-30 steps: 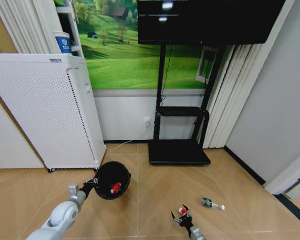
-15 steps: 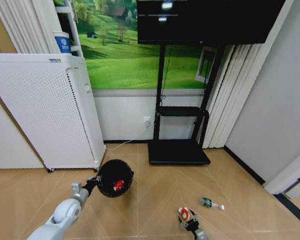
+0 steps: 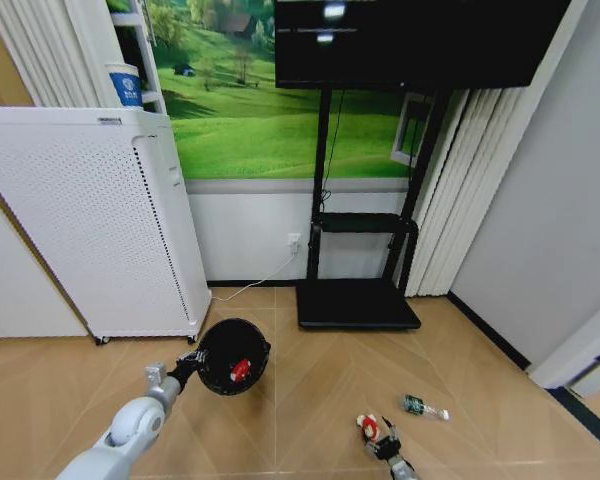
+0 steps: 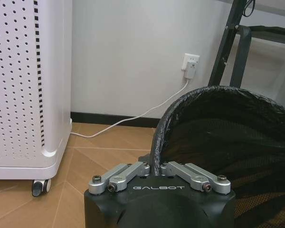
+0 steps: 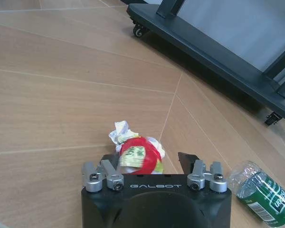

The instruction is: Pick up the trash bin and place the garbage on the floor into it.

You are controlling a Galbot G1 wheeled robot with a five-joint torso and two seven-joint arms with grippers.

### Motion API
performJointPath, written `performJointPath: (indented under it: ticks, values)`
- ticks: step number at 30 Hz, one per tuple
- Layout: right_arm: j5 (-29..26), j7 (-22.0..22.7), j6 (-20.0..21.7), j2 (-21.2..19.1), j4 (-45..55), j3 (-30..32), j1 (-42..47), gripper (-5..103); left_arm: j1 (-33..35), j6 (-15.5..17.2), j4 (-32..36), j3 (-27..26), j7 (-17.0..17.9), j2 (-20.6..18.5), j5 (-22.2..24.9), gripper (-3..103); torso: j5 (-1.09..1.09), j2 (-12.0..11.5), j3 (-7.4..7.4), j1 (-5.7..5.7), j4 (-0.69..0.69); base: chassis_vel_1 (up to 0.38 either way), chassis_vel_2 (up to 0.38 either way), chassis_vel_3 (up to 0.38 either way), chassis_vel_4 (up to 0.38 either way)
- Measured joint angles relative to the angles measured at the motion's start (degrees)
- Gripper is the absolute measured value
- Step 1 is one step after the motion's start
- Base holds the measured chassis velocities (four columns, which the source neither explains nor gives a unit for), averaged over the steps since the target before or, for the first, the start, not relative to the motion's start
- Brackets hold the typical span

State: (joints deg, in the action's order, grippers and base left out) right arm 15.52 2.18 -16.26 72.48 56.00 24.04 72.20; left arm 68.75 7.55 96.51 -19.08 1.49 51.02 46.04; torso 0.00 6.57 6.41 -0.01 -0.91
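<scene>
Head view, right end effector lower, now around wrapper

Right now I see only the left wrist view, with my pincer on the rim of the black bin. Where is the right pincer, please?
Observer: The right pincer is low over the floor, open around a red-and-white wrapper.
Operator: Is there other litter near it?
Observer: Yes, a green bottle lies on the floor beside that pincer, apart from the wrapper.
Operator: Is my bin empty?
Observer: No. The head view shows one red piece inside the trash bin that your left pincer holds by the rim.
</scene>
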Motion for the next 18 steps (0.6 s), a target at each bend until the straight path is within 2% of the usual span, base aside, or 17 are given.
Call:
performJointPath:
  ticks: [3, 5, 8, 9, 12, 14, 17, 18]
  values:
    - [0.1, -0.15, 0.78, -0.1, -0.2, 0.11, 0.19, 67, 0.11, -0.09, 0.23, -0.23, -0.01, -0.11, 0.05, 3, 0.01, 0.0, 0.0, 0.0, -0.01, 0.0, 0.0, 0.0, 0.0]
    - [-0.75, -2.32, 0.63, -0.35, -0.13, 0.14, 0.48, 58, 0.33, -0.18, 0.45, -0.3, -0.01, -0.03, 0.06, 3, 0.01, 0.0, 0.0, 0.0, 0.0, 0.0, 0.0, 0.0, 0.0]
    - [-1.28, -3.69, 0.61, -0.45, 0.22, 0.16, 0.86, 52, 0.61, -0.2, 0.58, -0.39, 0.06, 0.18, 0.04, 3, 0.01, 0.0, 0.0, 0.0, -0.01, 0.0, 0.0, 0.0, 0.0]
    - [-1.32, -4.39, 0.48, -0.46, 0.35, 0.25, 0.92, 42, 0.81, -0.21, 0.74, -0.42, 0.07, 0.31, 0.01, 3, 0.0, 0.01, 0.0, 0.0, -0.01, 0.0, 0.0, 0.0, 0.0]
    - [-1.35, -4.78, 0.14, -0.44, 0.37, 0.3, 0.97, 37, 1.04, -0.23, 0.84, -0.51, 0.11, 0.36, -0.06, 3, 0.0, 0.01, 0.0, 0.0, 0.0, 0.0, 0.0, 0.0, 0.0]
    - [-1.38, -4.87, -0.08, -0.43, 0.54, 0.34, 1.06, 21, 1.2, -0.28, 0.86, -0.72, 0.12, 0.27, -0.11, 3, 0.0, 0.0, 0.0, 0.0, 0.0, 0.0, 0.0, 0.0, 0.0]
    - [-1.4, -4.86, -0.12, -0.42, 0.62, 0.36, 1.1, 21, 1.24, -0.3, 0.85, -0.79, 0.12, 0.2, -0.14, 3, 0.0, 0.01, 0.0, 0.0, 0.0, 0.0, 0.0, 0.0, 0.0]
    - [-1.44, -4.83, -0.2, -0.39, 0.73, 0.42, 1.17, 18, 1.36, -0.32, 0.85, -0.87, 0.12, 0.09, -0.17, 3, 0.01, 0.01, 0.0, 0.0, 0.0, 0.0, 0.0, 0.0, 0.0]
